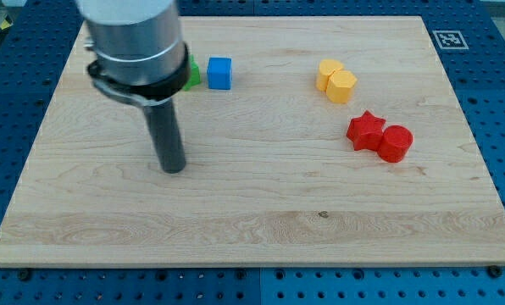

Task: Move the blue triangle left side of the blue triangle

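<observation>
My tip [174,168] rests on the wooden board [252,212] in the view's left half, well below and to the left of a blue cube [219,73]. A green block [191,74] sits just left of the blue cube, mostly hidden behind the arm's grey housing [134,38], so I cannot make out its shape. I see no blue triangle; one could be hidden behind the arm.
Two yellow blocks [335,80] touch each other at the view's upper right. A red star [366,130] and a red cylinder [396,143] touch below them. A marker tag [448,39] is at the board's top right corner.
</observation>
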`<state>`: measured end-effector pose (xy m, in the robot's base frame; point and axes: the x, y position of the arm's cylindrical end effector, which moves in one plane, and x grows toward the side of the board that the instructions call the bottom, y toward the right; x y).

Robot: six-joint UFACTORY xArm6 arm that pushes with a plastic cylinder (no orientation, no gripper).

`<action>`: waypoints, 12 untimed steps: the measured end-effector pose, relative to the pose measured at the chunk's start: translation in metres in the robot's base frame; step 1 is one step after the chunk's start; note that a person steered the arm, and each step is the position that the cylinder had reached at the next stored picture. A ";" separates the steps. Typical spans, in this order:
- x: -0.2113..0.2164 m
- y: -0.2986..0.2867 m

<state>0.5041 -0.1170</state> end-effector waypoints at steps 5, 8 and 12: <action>-0.043 -0.030; -0.063 -0.034; -0.098 -0.009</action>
<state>0.4057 -0.1260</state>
